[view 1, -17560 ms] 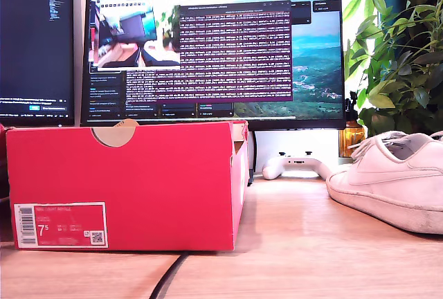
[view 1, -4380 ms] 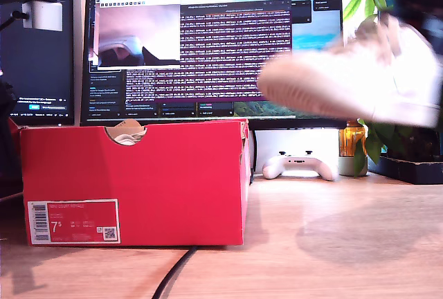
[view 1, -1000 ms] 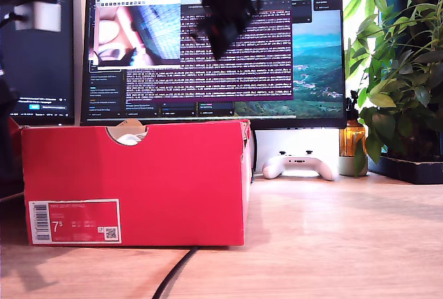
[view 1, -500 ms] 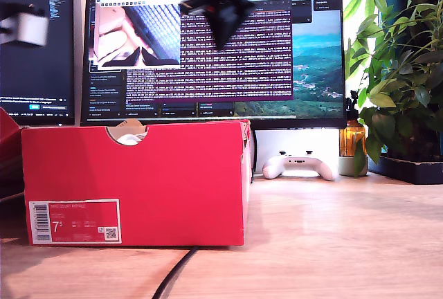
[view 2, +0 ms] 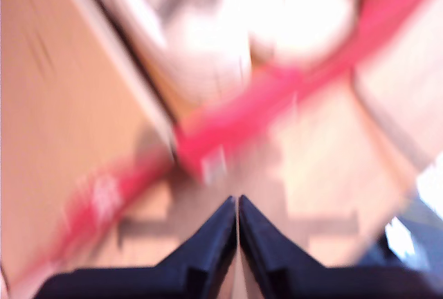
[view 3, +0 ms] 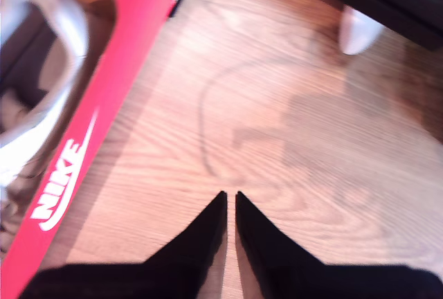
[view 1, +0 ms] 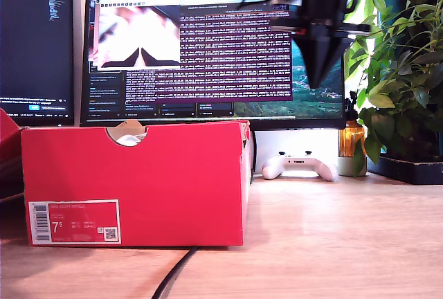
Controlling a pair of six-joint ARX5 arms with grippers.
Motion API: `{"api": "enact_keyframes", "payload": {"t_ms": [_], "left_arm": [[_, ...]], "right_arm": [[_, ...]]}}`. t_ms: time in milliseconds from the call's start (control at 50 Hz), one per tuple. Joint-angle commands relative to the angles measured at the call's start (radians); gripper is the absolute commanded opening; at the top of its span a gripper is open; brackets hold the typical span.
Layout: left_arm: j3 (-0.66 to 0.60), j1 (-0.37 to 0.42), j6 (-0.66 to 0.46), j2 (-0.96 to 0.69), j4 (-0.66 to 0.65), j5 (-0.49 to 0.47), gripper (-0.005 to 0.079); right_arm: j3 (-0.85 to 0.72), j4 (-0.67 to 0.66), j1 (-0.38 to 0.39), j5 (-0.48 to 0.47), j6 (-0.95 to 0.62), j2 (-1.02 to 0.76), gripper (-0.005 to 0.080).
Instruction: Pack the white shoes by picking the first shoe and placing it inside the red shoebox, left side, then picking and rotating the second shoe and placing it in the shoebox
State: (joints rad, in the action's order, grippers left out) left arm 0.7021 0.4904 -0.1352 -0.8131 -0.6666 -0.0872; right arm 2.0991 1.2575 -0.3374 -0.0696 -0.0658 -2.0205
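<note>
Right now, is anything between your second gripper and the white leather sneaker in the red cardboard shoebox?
Only the red cardboard shoebox's side wall: my second gripper hangs shut over the wooden table beside it; the white leather sneaker lies inside, uncovered.

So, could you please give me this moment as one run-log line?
white shoe: inside red shoebox | my first gripper: shut, empty | my second gripper: shut, empty, above desk beside shoebox

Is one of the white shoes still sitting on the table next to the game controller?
No. In the exterior view the table beside the game controller holds no shoe.
</note>
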Motion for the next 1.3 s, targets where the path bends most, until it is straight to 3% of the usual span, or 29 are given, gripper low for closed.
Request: {"api": "enact_keyframes", "payload": {"t_ms": [0, 140, 360, 640, 940, 1060, 1280], "left_arm": [[-0.009, 0.003, 0.005, 0.002, 0.053, -0.005, -0.0017], [-0.009, -0.005, 0.005, 0.001, 0.137, -0.005, -0.0017], [-0.010, -0.051, -0.027, -0.021, 0.200, -0.011, -0.0017], [-0.061, -0.140, -0.051, -0.057, 0.434, -0.119, -0.0017], [-0.181, -0.216, -0.039, -0.057, 0.632, -0.123, -0.0017], [-0.235, -0.275, -0.029, -0.057, 0.703, -0.123, -0.0017], [-0.292, -0.336, 0.024, -0.056, 0.774, -0.148, -0.0017]], "right_arm": [[-0.015, -0.001, 0.000, -0.014, 0.013, 0.005, -0.0008], [-0.078, -0.027, -0.001, -0.047, 0.015, 0.039, -0.0008], [-0.331, -0.184, 0.006, -0.080, 0.018, 0.192, -0.0007], [-0.748, -0.505, 0.060, -0.079, 0.016, 0.478, -0.0007], [-1.155, -0.897, 0.123, -0.077, -0.014, 0.731, -0.0007], [-1.284, -1.051, 0.164, -0.045, -0.076, 0.763, -0.0007], [-1.453, -1.270, 0.313, 0.118, -0.065, 0.763, -0.0007]]}}
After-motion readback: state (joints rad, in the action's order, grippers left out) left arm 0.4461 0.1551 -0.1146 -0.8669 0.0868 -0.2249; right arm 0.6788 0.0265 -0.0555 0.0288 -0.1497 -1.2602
